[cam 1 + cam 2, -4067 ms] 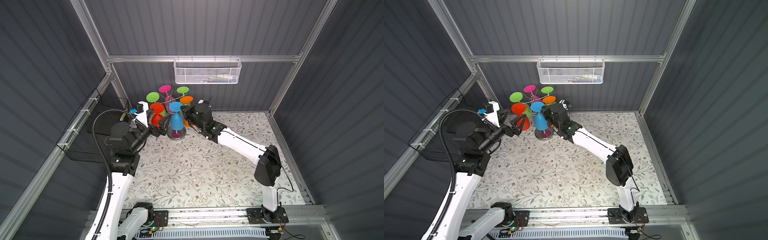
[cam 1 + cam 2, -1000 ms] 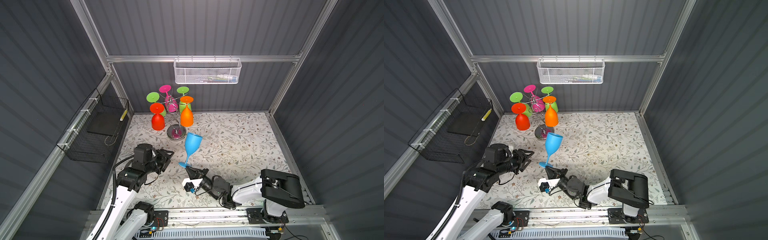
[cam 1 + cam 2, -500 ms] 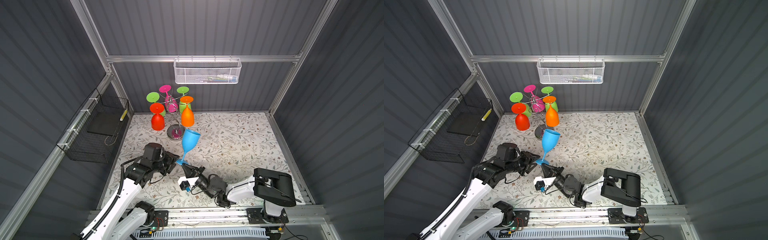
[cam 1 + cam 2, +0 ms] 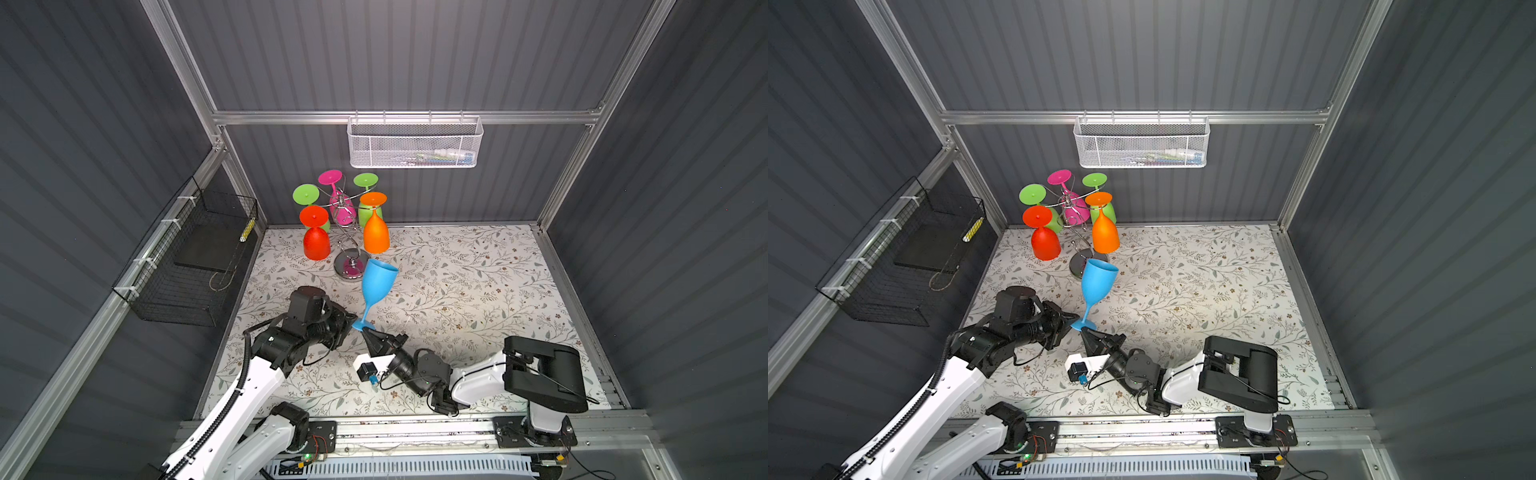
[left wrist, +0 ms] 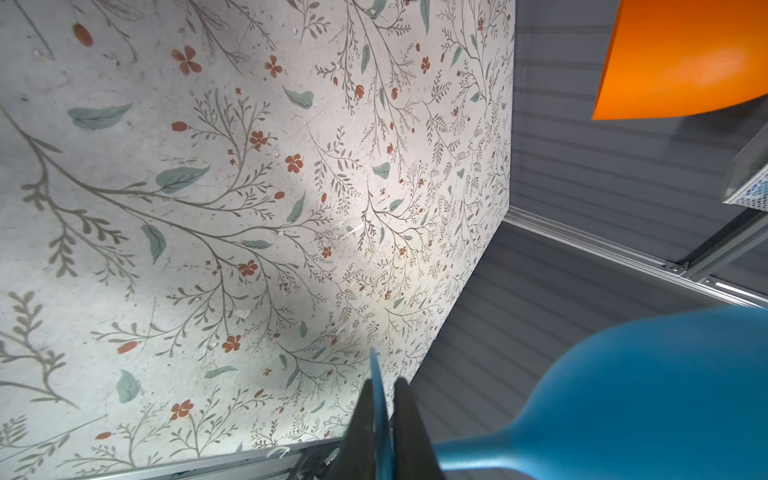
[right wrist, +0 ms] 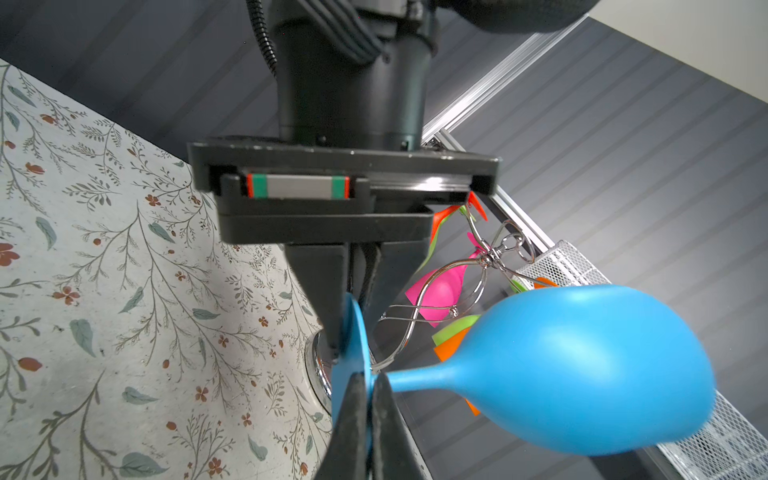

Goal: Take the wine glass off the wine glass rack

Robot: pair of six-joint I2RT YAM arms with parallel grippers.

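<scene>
The blue glass (image 4: 376,282), already off the rack (image 4: 348,249), is leaning over the counter (image 4: 478,291) near-left. The left claw (image 4: 352,322), open a second ago, is now clenching its foot beside the right claw (image 4: 366,331), also gripping it; a handover is probably beginning.

Floral-patterned tabletop (image 4: 457,291), chrome wine glass rack (image 4: 347,266) standing on its round base near the back edge

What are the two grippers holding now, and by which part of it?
Both hold the blue wine glass by its flat round foot: the left gripper and the right gripper each pinch its edge from opposite sides.
</scene>
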